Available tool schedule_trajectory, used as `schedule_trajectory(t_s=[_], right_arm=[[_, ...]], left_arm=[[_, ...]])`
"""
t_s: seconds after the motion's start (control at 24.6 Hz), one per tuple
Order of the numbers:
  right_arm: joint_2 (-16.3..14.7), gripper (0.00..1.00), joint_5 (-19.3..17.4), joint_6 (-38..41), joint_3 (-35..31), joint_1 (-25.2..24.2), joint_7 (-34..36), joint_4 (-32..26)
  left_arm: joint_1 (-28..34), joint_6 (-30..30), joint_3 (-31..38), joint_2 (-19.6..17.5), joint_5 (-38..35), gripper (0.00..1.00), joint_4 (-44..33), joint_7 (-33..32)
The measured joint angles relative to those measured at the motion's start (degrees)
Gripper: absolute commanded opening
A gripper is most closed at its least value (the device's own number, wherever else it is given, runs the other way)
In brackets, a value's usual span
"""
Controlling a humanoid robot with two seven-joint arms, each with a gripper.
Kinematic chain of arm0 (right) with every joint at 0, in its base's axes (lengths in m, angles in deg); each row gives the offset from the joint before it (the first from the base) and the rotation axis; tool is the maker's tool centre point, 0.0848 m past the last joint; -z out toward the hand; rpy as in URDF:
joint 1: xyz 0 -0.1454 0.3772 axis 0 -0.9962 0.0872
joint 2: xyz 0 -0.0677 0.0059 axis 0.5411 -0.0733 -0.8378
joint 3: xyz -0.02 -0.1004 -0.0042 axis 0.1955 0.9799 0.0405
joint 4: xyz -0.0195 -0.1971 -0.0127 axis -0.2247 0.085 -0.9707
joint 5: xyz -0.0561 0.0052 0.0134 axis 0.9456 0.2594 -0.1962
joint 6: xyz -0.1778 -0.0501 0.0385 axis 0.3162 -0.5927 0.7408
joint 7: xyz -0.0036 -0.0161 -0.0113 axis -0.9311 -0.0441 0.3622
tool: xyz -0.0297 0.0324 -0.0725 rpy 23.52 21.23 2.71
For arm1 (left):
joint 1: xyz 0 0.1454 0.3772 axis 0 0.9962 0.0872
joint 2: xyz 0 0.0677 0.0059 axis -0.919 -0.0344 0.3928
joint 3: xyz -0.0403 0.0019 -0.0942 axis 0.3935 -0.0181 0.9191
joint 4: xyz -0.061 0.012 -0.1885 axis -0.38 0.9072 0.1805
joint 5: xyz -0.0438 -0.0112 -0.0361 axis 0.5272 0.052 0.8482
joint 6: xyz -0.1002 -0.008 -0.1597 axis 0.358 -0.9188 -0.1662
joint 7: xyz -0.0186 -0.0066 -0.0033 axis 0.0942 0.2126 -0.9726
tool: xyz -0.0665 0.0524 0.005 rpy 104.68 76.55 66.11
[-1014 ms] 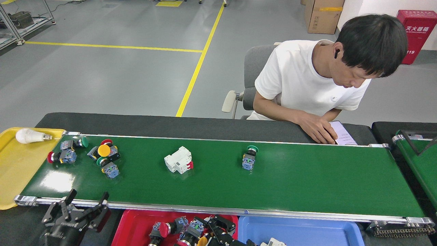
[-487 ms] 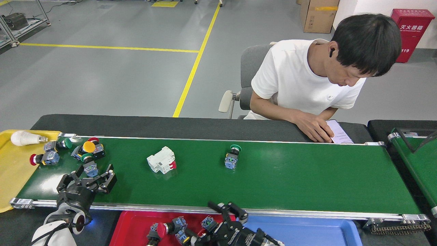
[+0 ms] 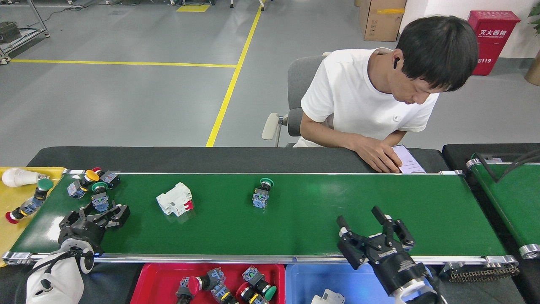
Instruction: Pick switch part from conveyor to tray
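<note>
The conveyor (image 3: 320,223) is a long green belt across the head view. A green-capped switch part (image 3: 262,192) stands at its middle, with a white breaker (image 3: 174,199) to its left. More switch parts cluster at the far left end, one with a yellow cap (image 3: 90,175). My left gripper (image 3: 103,212) is open on the belt, its fingers on either side of the blue base of a green-capped switch part (image 3: 100,200). My right gripper (image 3: 358,217) is open and empty over the belt's near right part. The red tray (image 3: 160,280) holds several switch parts.
A blue tray (image 3: 303,278) with a white part sits right of the red one. At the belt's left end, a yellow tray (image 3: 6,232) holds a bulb (image 3: 17,177) and two switches. A person's hand (image 3: 377,158) rests behind the belt. A second green belt (image 3: 506,198) is at right.
The parts on the belt have moved left, and two switches now lie in the yellow tray. My left gripper has reached the green-capped switch. My right gripper has risen from the red tray to over the belt.
</note>
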Motion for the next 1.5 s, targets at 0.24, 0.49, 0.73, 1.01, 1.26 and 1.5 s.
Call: schedule_trajectory(t_s=[0.24, 0.49, 0.73, 1.01, 1.26, 1.5], right_arm=[[-0.8, 1.00, -0.4, 0.0, -2.6, -5.3, 2.9, -3.0], [-2.4, 1.00, -5.4, -0.2, -6.7, -6.7, 3.4, -3.7], [-4.2, 1.00, -5.9, 0.0, -10.8, -7.9, 3.3, -3.7], [-4.9, 1.00, -6.0, 0.1, -12.6, -8.0, 3.1, -2.5], [-5.0, 1.00, -6.0, -1.0, -13.0, -8.0, 3.1, -2.3], [-9.8, 1.00, -6.1, -4.8, -10.0, -10.7, 6.8, -2.8]], left_arm=[[0.9, 1.0, -0.3, 0.1, 1.6, 0.03, -1.0, 1.3], [12.5, 2.9, 0.1, 0.0, 6.4, 0.03, -17.4, 1.6], [34.8, 5.7, 0.1, -1.2, 11.7, 0.03, -46.9, 1.3], [49.8, 9.1, -7.6, -1.4, 6.3, 0.04, -68.9, 1.4], [50.7, 12.1, -15.4, -1.3, -3.7, 0.24, -69.8, 3.8], [51.5, 12.3, -15.2, 0.3, -4.0, 1.00, -69.9, 4.2]])
